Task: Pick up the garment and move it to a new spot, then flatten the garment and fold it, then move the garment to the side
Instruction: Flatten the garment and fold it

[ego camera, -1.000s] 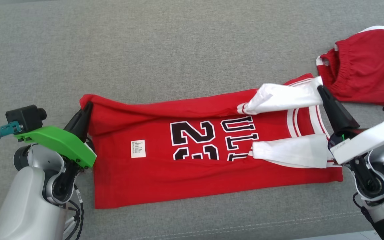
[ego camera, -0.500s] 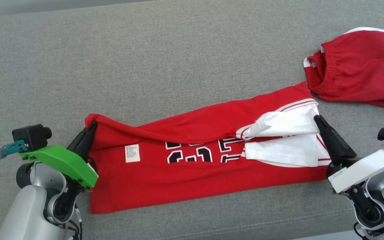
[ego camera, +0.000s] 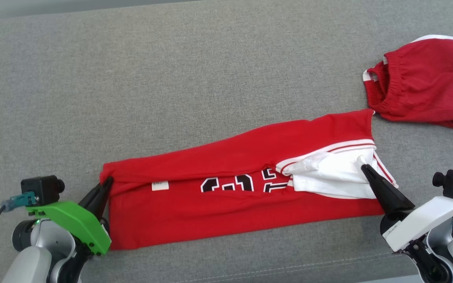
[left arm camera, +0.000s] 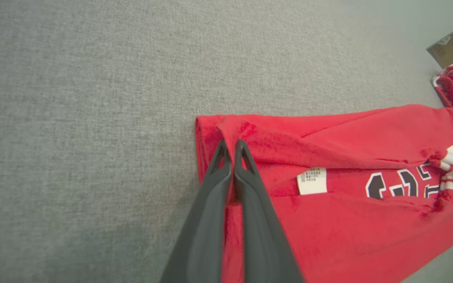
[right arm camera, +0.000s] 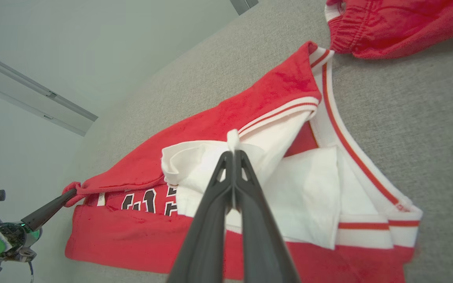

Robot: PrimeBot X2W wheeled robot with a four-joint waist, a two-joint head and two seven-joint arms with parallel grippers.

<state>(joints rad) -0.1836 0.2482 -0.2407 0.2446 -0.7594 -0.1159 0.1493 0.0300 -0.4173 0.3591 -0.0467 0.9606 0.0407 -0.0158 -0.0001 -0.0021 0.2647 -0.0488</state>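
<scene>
Left claw [ego camera: 109,181] pinched tight on the hem corner of the red sleeveless jersey [ego camera: 226,212], white trim, black lettering. Right claw [ego camera: 362,167] pinched on its white inner fold. Jersey lies folded lengthwise along the near edge of the grey fabric surface [ego camera: 171,78]. Crumpled red shorts [ego camera: 427,86] lie by the far right corner.

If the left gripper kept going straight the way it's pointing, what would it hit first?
The red jersey: the left gripper is shut on its folded corner, so it would push that fold first. Past it lies grey cushion, though depth is hard to judge.
</scene>
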